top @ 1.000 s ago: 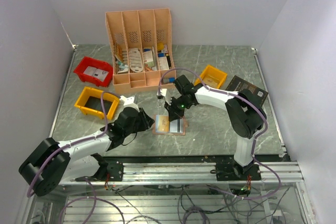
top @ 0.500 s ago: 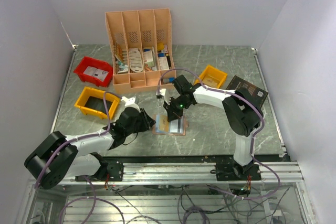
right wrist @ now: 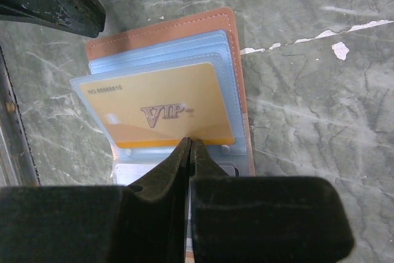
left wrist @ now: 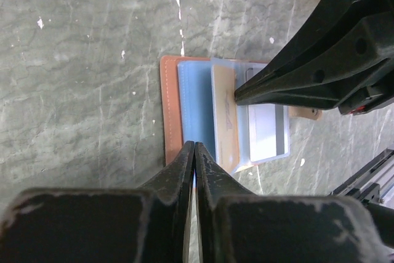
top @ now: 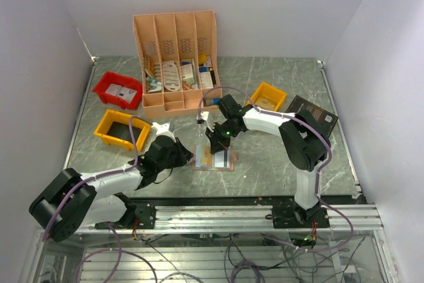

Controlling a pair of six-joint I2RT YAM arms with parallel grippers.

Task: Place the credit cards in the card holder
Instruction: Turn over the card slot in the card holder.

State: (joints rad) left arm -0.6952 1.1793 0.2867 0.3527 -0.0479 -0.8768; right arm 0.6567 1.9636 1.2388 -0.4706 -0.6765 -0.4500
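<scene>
The tan card holder point(top: 199, 160) lies open on the table between the arms, and it also shows in the left wrist view point(left wrist: 169, 109) and the right wrist view point(right wrist: 160, 32). A gold VIP card point(right wrist: 166, 106) sits in a clear blue pocket. A white card with a grey stripe point(left wrist: 266, 130) lies in another pocket. My right gripper point(right wrist: 189, 143) is shut, its tips against the gold card's edge. My left gripper point(left wrist: 194, 146) is shut, its tips at the holder's near edge over the blue pockets. There is nothing between its jaws.
A peach slotted organiser point(top: 175, 57) stands at the back. A red bin point(top: 118, 89) and a yellow bin point(top: 121, 129) sit at the left. Another yellow bin point(top: 267, 95) and a black book point(top: 311, 114) are at the right.
My right gripper has edged slightly left over the holder. My left gripper has stayed by the holder's left edge. The holder stays in place.
</scene>
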